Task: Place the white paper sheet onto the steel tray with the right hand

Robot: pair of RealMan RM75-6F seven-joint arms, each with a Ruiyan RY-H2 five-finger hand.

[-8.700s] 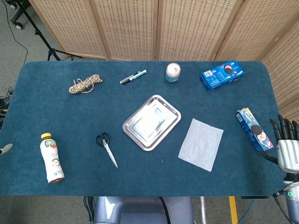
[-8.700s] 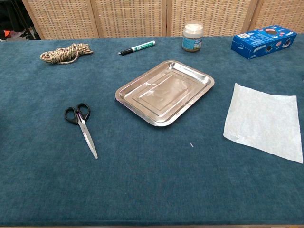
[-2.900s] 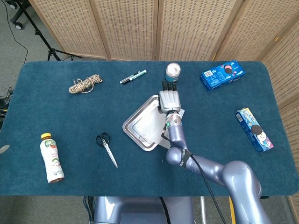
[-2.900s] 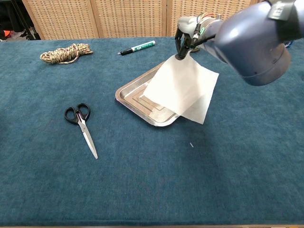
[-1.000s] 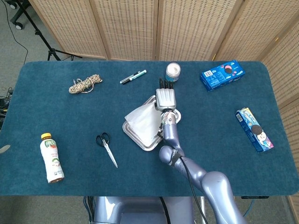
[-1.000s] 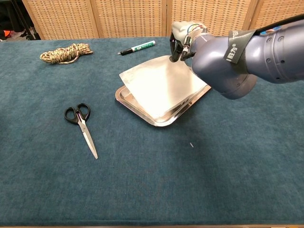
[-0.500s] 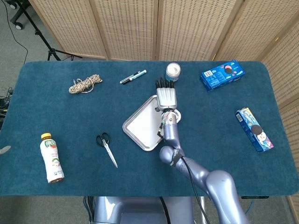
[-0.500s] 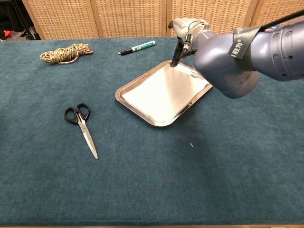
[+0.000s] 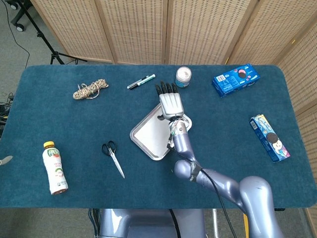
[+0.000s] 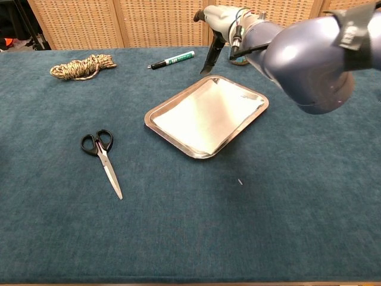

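Note:
The white paper sheet [image 9: 151, 130] [image 10: 205, 113] lies flat inside the steel tray [image 9: 132, 135] [image 10: 147, 121] at the table's middle and covers most of its floor. My right hand [image 9: 171, 101] [image 10: 217, 24] hovers above the tray's far corner with its fingers spread and nothing in them. One dark finger [image 10: 209, 59] points down just beyond the tray's far rim, clear of the paper. My left hand shows only its tip, at the head view's left edge.
Black scissors [image 9: 113, 157] [image 10: 102, 156] lie left of the tray. A marker [image 9: 141, 81] [image 10: 172, 59], a rope coil [image 9: 90, 89] and a small jar [image 9: 183, 77] sit at the back. Two blue cookie boxes [image 9: 236, 79] [image 9: 270, 138] are on the right, a drink bottle [image 9: 55, 168] front left.
The right hand has let go of the paper, which settled flat in the tray. The hand has moved left, its fingers spreading.

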